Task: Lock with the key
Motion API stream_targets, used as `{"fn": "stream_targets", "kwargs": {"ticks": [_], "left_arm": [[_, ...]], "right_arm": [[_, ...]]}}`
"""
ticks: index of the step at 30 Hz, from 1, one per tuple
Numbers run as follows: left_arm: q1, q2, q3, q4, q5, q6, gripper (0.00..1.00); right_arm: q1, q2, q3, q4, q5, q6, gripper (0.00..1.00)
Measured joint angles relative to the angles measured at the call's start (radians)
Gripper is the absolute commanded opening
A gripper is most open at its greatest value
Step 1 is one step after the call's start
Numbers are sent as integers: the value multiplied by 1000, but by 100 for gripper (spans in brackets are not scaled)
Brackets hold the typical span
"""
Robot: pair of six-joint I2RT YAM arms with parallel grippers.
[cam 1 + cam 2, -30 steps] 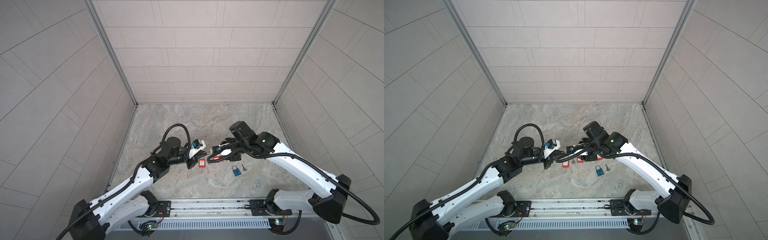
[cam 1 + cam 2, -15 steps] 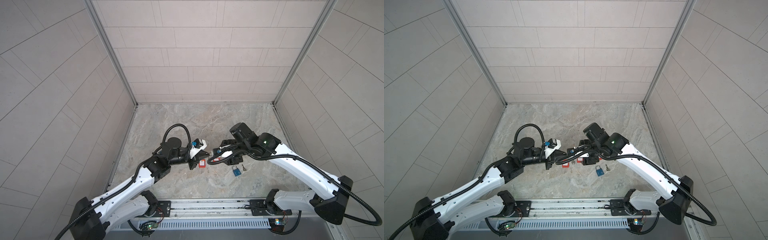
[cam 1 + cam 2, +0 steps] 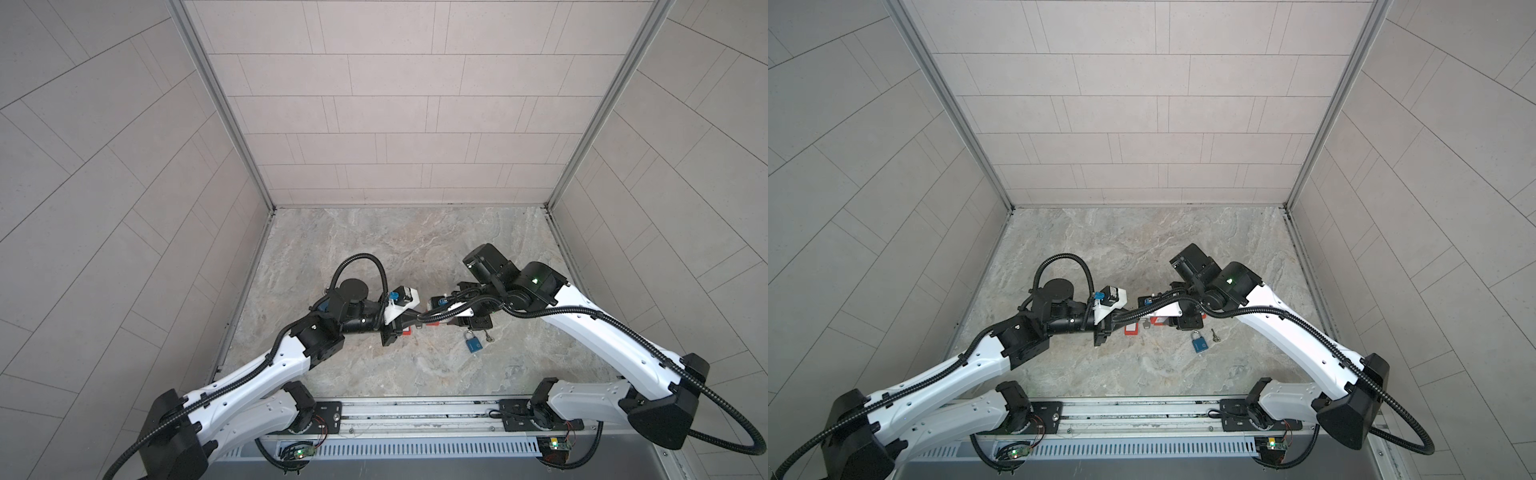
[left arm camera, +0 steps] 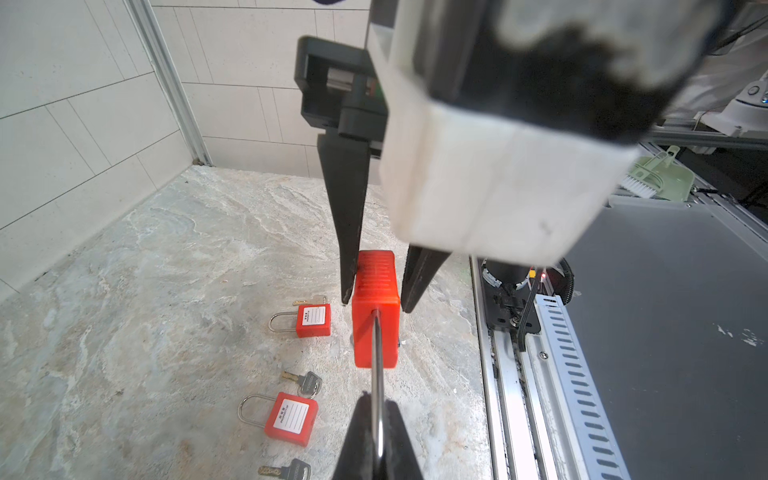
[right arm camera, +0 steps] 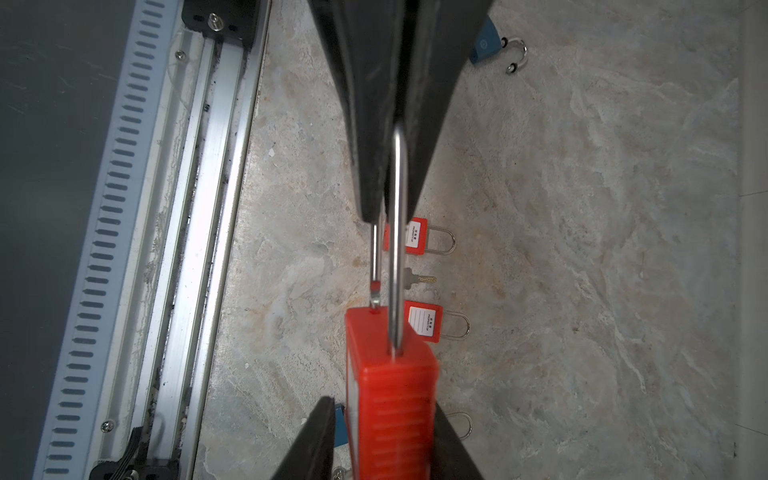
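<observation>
while my left fingers (image 4: pixel 358 436) stay out of it below, pinched fully shut on the shackle (image 5: pixel 397 232), the red padlock (image 4: pixel 376 316) hangs off the worktop (image 4: pixel 166 291).
i hold the steel loop so the body points into my right fingers (image 4: pixel 345 208), which straddle it; a sliver of gap shows on one side, so i cannot tell whether they grip. one shackle leg sits out of its hole: unlocked, i judge. no tray or box here; two spare red padlocks (image 4: pixel 313 320), a blue padlock (image 3: pixel 473 343) at 4 o'clock of my fingers in both top views, and loose keys (image 4: pixel 305 381) lie bare on the stone.
</observation>
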Motion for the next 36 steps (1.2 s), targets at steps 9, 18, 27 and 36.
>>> {"fn": "stream_targets", "kwargs": {"ticks": [9,18,27,36], "left_arm": [[-32,16,0,0,11,24,0],[-56,27,0,23,11,24,0],[-62,66,-27,113,11,-53,0],[-62,107,-50,184,15,-113,0]], "right_arm": [[-3,7,5,-40,-47,5,22],[-11,14,37,-101,-72,3,17],[-22,3,17,-90,-47,5,17],[-21,-45,-58,-17,-5,6,16]]}}
